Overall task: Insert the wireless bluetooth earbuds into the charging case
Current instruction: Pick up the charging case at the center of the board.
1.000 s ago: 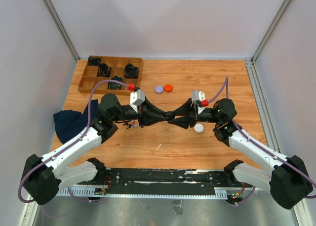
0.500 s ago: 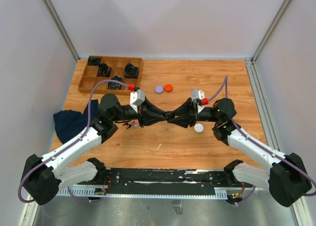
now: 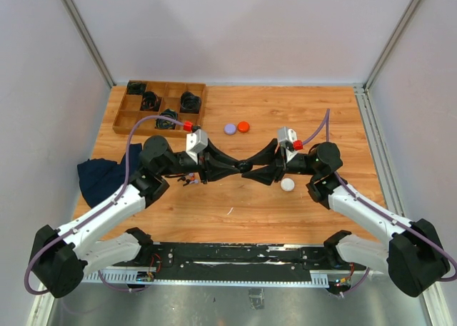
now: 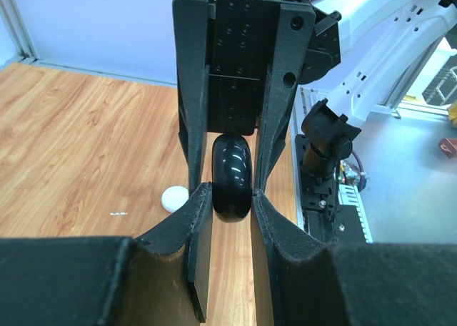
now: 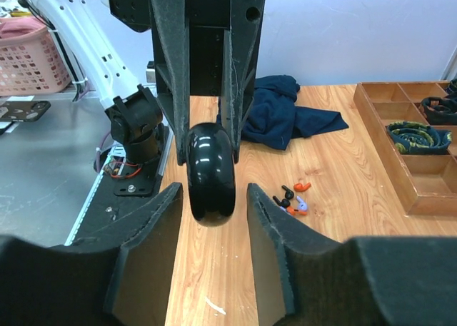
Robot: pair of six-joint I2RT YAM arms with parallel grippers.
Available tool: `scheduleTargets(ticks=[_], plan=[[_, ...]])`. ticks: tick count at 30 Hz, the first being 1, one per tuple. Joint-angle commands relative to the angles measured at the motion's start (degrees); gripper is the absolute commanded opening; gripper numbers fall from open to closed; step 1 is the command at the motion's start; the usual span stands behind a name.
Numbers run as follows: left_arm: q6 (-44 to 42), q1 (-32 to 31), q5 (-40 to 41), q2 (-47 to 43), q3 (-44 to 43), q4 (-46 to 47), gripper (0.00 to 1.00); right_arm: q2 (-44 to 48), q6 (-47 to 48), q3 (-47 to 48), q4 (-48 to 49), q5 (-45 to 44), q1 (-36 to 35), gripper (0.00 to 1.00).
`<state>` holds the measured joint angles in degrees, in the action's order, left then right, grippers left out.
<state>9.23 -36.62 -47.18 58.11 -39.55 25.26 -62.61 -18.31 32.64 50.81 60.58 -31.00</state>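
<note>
While the two arms are being held tip to tip above the middle of the worktop [image 3: 300, 112], a glossy black round charging case [image 4: 231, 170] is being gripped on edge by the left end effector [image 4: 230, 194], its pads [image 4: 202, 219] being pressed against both faces of the case. The right end effector [image 5: 214, 192] is being held partly open around the same case from the opposite side, a gap being shown between each of its fingers [image 5: 153, 247] and the case, so nothing is being grasped by it. The wireless bluetooth earbuds [image 5: 293, 197], a small orange, dark and purple cluster, are being carried by the worktop under the left arm, near a dark blue cloth [image 5: 278, 115] and outside the case. A white round case [image 3: 288, 185] is being shown just beside the right arm, a purple one [image 3: 230, 128] and an orange one [image 3: 243, 126] are being shown side by side farther back, and coiled black cables [image 3: 189, 101] are being held in a wooden tray [image 3: 128, 119] at the far left corner
</note>
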Motion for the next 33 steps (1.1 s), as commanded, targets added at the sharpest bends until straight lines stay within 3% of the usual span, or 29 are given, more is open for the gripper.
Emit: scheduleTargets(ticks=[1,13,24,26,33], plan=[[-0.62,-0.56,0.54,-1.75,-0.49,1.68,0.0,0.02,-0.14,1.11,2.39,0.29,0.59,0.44],[-0.7,-0.62,0.85,-1.62,-0.28,1.65,0.0,-0.16,-1.27,1.59,3.92,0.73,0.6,0.39],[-0.78,-0.79,1.35,-1.25,-0.27,1.65,0.05,-1.24,-2.48,1.68,5.42,0.71,0.55,0.16],[-0.8,-0.74,1.7,-1.44,0.15,1.68,0.12,-1.23,-2.6,1.46,5.85,0.39,0.55,0.14],[0.11,-0.74,4.81,-2.69,0.69,1.72,0.5,-0.92,-2.11,0.74,6.0,-0.49,0.51,0.12]])
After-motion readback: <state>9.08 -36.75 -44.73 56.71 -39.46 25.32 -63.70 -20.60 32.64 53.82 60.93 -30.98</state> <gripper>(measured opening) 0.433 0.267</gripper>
